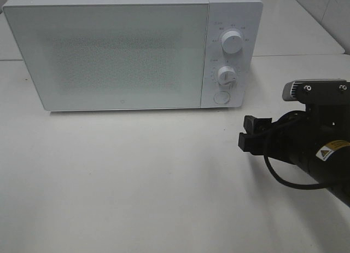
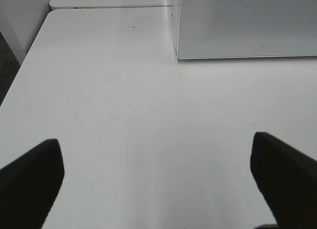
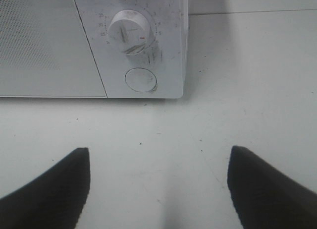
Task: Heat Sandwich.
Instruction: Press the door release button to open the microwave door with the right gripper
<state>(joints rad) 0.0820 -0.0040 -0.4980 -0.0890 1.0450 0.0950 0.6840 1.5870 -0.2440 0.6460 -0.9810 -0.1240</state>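
Note:
The sandwich is out of view in every frame. A white microwave (image 1: 120, 50) stands at the back of the table with its door shut; its lower dial (image 3: 130, 29) and round button (image 3: 140, 80) face my right gripper. My right gripper (image 1: 250, 133) hovers open and empty over the table, in front of the control panel and a little to its right. Its dark fingertips (image 3: 59, 184) frame bare tabletop in the right wrist view. My left gripper (image 2: 158, 182) is open and empty above bare table, with the microwave's lower left corner (image 2: 178, 53) ahead of it. The left arm does not show in the exterior high view.
The white table (image 1: 136, 182) spreads wide in front of the microwave. A second white table surface (image 1: 295, 23) lies behind at the right. In the left wrist view the table's left edge (image 2: 20, 75) drops off toward a dark floor.

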